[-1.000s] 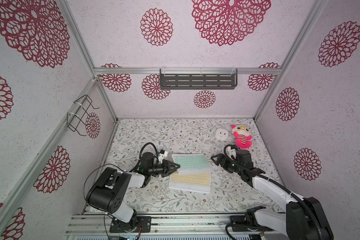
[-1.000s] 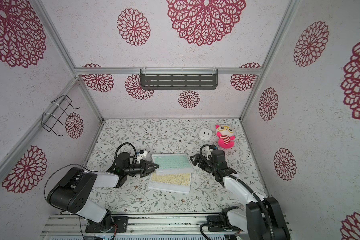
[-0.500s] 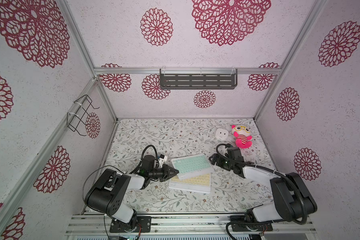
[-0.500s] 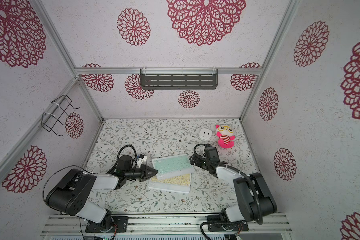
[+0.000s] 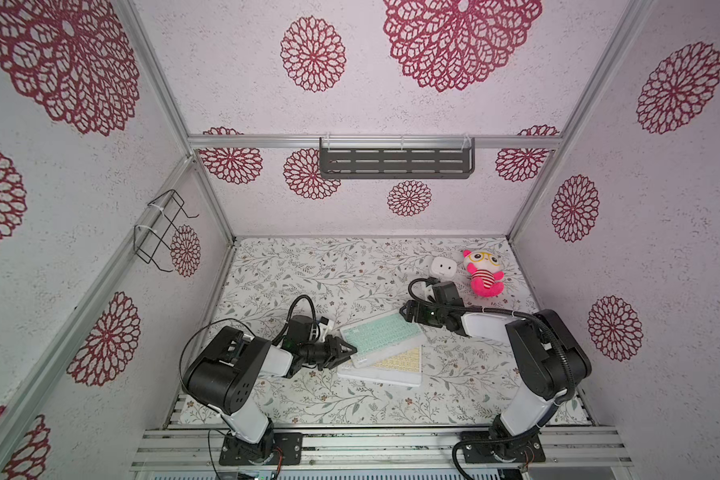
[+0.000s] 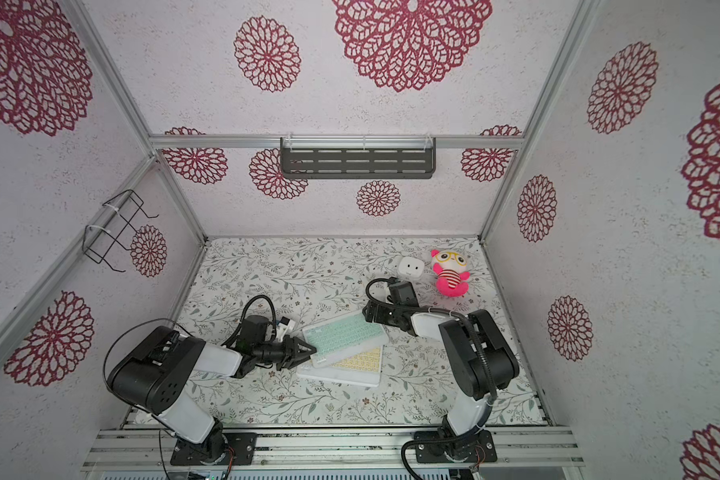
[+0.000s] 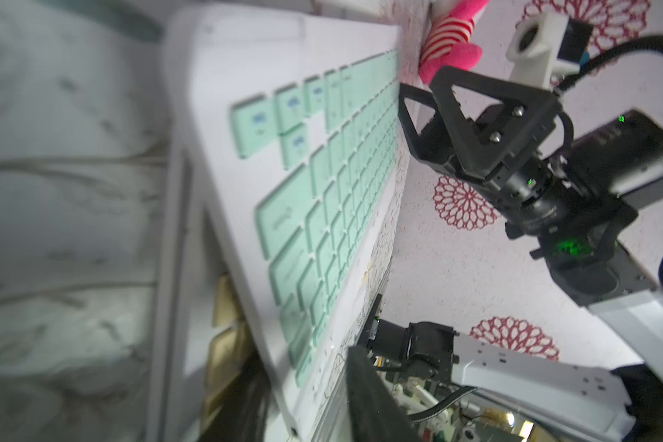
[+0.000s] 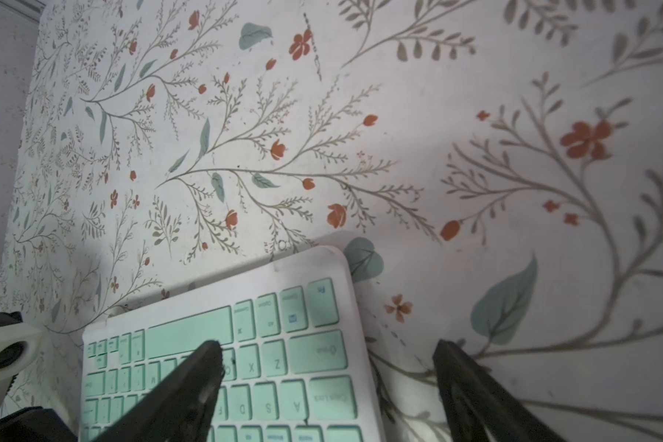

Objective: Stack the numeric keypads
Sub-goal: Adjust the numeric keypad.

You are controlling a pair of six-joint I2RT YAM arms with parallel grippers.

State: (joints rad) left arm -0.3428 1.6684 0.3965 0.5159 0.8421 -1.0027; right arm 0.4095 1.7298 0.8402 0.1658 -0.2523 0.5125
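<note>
- The left arm (image 5: 233, 374), at lower left in both top views, is folded low, with its forearm reaching toward the frame's centre.
- The left end effector (image 5: 347, 350) points rightward, roughly level; how far its jaws are parted cannot be made out.
- The right arm (image 5: 545, 357), at lower right, bends back on itself, forearm stretched leftward.
- The right end effector (image 8: 328, 352) has its jaws spread wide.

The right gripper (image 8: 326, 346) has its two black fingers (image 8: 192, 382) spread wide. One finger lies over the keys of the mint green keypad (image 8: 272, 359) (white frame, rounded corner). The second lies beyond the keypad's short edge, over the floral table surface (image 8: 322, 134).
</note>
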